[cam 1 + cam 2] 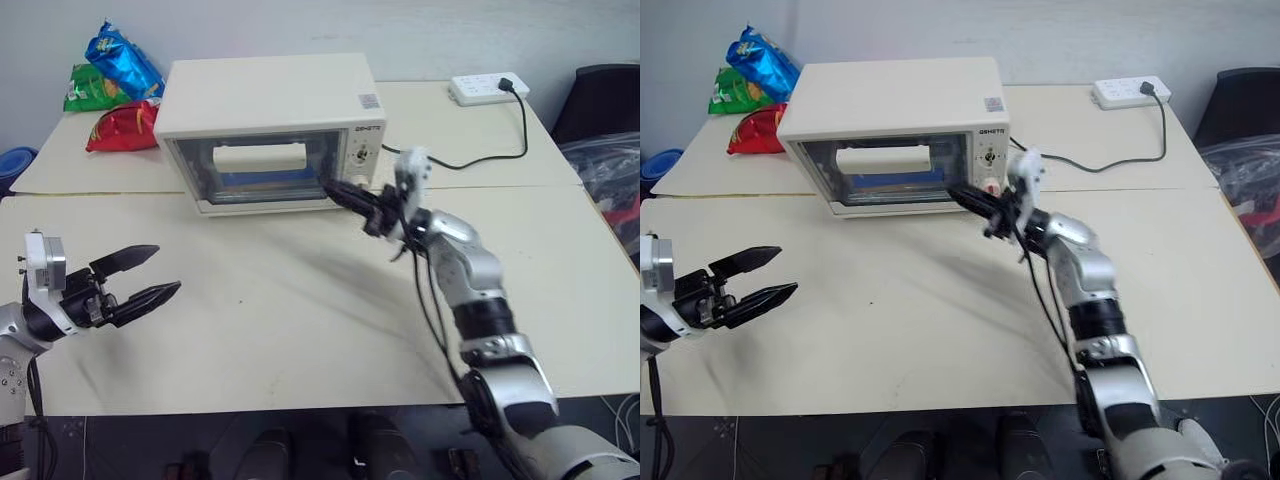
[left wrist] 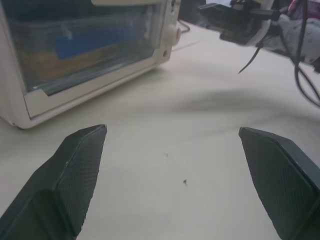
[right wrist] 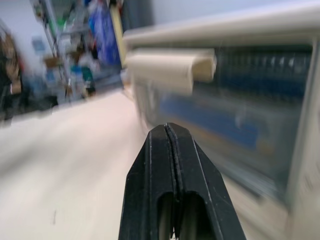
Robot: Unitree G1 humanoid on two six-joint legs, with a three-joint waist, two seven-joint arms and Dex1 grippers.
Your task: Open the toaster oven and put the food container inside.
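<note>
The cream-white boxy toaster oven (image 1: 270, 125) stands at the back of the pale worktop (image 1: 300, 320), its glass door shut with the white bar handle (image 1: 259, 157) across the top. Behind the glass lies the flat clear plastic food container (image 1: 265, 179) with a blue strip. The right pincer (image 1: 338, 192) has its black fingers pressed together, its tip just in front of the door's lower right corner. The left pincer (image 1: 158, 274) hovers over the worktop's near left, jaws spread wide and empty. Colourful snack bags (image 1: 112, 85) lie to the left of the oven.
</note>
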